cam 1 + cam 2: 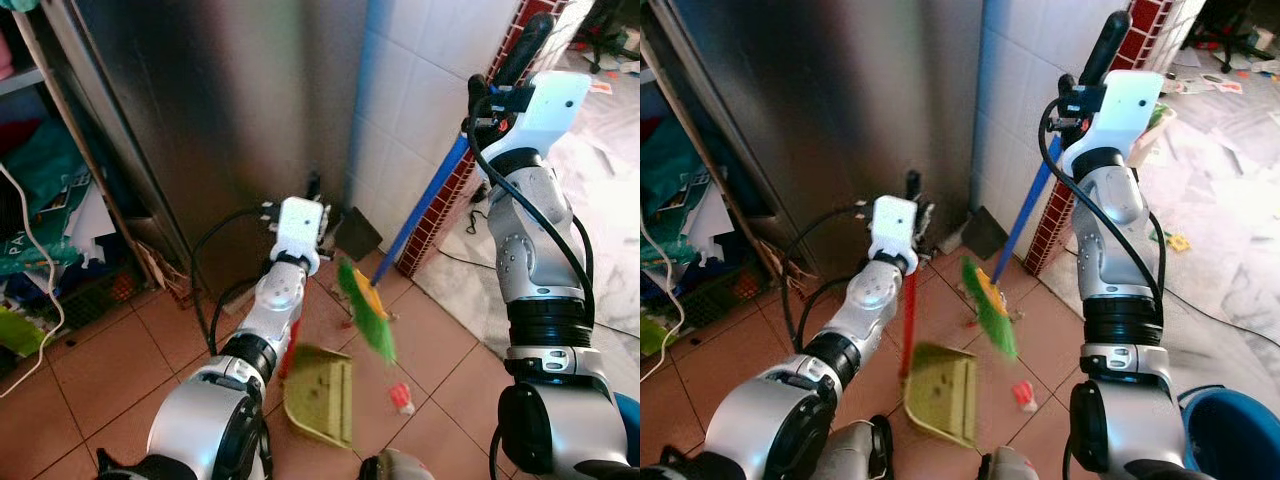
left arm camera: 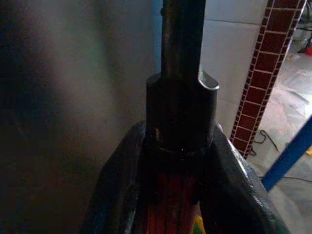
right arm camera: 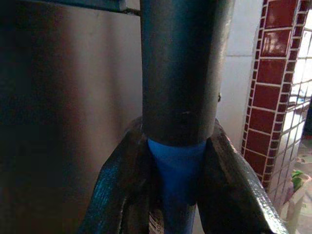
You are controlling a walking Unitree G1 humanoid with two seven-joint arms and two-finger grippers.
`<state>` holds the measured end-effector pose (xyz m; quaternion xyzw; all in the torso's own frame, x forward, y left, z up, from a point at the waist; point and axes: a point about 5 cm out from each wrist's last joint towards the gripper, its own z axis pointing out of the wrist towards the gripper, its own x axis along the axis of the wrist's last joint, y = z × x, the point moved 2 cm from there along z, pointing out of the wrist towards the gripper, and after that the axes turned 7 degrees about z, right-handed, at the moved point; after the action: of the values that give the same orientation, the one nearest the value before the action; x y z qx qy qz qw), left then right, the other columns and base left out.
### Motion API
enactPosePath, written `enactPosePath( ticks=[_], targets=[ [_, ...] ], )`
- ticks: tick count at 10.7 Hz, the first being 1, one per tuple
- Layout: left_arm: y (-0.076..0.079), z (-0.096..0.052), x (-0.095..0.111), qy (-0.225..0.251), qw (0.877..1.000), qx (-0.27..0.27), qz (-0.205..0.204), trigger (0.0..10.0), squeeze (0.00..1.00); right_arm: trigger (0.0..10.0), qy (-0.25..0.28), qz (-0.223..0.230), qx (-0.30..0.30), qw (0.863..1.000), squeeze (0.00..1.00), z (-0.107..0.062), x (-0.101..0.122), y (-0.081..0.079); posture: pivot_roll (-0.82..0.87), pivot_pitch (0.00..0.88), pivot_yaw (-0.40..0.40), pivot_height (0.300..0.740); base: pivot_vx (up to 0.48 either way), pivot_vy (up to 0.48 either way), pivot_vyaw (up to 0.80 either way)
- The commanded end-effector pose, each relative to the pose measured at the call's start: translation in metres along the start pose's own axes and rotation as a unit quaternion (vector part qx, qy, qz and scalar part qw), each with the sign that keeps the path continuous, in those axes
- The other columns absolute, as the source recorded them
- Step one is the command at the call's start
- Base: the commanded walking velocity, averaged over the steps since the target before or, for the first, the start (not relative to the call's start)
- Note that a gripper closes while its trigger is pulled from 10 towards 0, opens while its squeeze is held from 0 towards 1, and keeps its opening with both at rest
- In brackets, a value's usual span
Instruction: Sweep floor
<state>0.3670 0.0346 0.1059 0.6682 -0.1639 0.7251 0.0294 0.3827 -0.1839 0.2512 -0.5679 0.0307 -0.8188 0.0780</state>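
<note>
Left eye view: right gripper [image 1: 497,88] raised, jaws clenched on the blue broom handle [image 1: 425,203]; green broom head [image 1: 367,308] above the floor [image 1: 100,370], near the green dustpan [image 1: 322,393].
Left wrist view: left gripper [image 2: 178,195] jaws clenched on the red dustpan handle [image 2: 169,204].
Right wrist view: handle gripped.

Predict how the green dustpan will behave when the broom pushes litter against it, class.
The dustpan looks like thin plastic, so it is probably light and apt to slide on the smooth floor tiles. The left gripper is shut on its red handle, which should steady it. The broom head, with its soft-looking bristles, would likely flex rather than knock it hard.
</note>
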Motion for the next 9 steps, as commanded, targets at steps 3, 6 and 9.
enactPosePath(
  ticks=[3, 6, 9],
  targets=[
    [-0.028, 0.007, 0.035, 0.091, 0.994, 0.047, 0.028, 10.0, 0.0, 10.0, 0.051, -0.105, -0.027, 0.993, 0.0, 0.002, 0.018, 0.012, -0.13, 0.082, 0.003, 0.74, 0.0, 0.0, 0.0],
    [-0.043, -0.004, 0.009, 0.051, 0.995, 0.067, 0.045, 10.0, 0.0, 10.0, 0.016, -0.165, -0.073, 0.983, 0.0, -0.008, -0.006, 0.012, -0.11, 0.131, 0.004, 0.74, 0.0, 0.0, 0.0],
    [-0.026, -0.007, 0.004, 0.045, 0.997, 0.038, 0.048, 10.0, 0.0, 10.0, -0.071, -0.215, -0.146, 0.963, 0.0, -0.036, -0.044, 0.034, -0.12, 0.119, -0.002, 0.74, 0.0, 0.0, 0.0]
  ],
)
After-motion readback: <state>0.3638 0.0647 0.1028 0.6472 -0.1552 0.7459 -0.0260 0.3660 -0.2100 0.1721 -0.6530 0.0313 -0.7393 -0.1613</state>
